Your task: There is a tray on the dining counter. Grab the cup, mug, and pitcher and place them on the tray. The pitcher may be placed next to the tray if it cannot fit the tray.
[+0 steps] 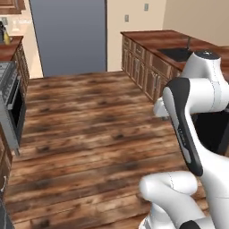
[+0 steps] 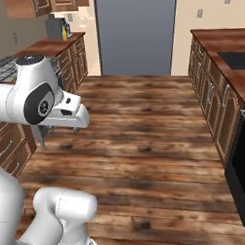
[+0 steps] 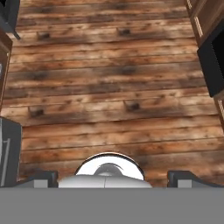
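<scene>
Between two runs of cabinets, the robot stands over a bare plank floor [image 1: 89, 134], with none of the tray, cup or mug within sight; where they stand cannot be told from here. A small yellow shape at about 11 o'clock in the right base view, on the far tabletop [image 2: 52, 46] beside a grey machine [image 2: 55, 28], may be the pitcher [image 2: 65, 32], but it is too small to be sure.

The hand [image 3: 113, 177] points down at the floor, its two fingertips [image 3: 41, 178] set wide apart with nothing between them.

As a judgement, the cup and mug should be light, stiff and smooth: take the cup across its wall near the rim, the mug across its body away from the handle. The pitcher is likely heavier and taller, so its narrow neck looks the safer hold, kept upright.

Left base view shows an oven [image 1: 11, 107] at 9 o'clock and a sink [image 1: 179, 53] at 1 o'clock. Right base view gives the yellow shape more plainly. Hand view alone shows the fingers' spread.
</scene>
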Tool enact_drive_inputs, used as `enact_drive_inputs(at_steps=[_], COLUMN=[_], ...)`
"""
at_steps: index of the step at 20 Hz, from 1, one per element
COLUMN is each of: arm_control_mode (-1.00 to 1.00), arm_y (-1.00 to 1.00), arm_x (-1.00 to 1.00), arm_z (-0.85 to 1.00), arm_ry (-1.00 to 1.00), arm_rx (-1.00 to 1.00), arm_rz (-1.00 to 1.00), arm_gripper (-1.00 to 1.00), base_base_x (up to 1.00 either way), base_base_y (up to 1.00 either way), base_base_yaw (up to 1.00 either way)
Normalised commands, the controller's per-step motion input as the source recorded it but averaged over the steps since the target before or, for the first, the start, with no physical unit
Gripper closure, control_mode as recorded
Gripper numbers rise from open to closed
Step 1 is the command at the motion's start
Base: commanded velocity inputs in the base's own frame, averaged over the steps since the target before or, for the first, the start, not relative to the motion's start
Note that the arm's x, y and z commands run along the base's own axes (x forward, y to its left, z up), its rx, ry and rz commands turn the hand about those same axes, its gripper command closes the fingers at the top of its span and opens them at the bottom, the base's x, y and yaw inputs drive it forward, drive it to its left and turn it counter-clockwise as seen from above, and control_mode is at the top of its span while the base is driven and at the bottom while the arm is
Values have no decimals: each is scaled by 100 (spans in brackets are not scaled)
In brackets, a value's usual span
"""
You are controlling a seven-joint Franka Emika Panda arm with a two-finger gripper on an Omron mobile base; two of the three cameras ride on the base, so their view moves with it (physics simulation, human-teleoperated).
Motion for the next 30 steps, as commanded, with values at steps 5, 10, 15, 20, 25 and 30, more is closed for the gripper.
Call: enact_drive_inputs(at_steps=[5,10,15,20,25,30], arm_control_mode=[100,100,100,100,100,100], arm_y=[0,0,0,0,0,0], arm_x=[0,0,0,0,0,0], arm_z=[0,0,0,0,0,0], arm_ry=[0,0,0,0,0,0], arm_rx=[0,0,0,0,0,0], arm_rz=[0,0,0,0,0,0], arm_gripper=[-100,-100,-100,-100,-100,-100], base_base_x=[100,100,100,100,100,100], base_base_y=[-13,-28,-24,-31,-41,-35], base_base_yaw=[0,0,0,0,0,2])
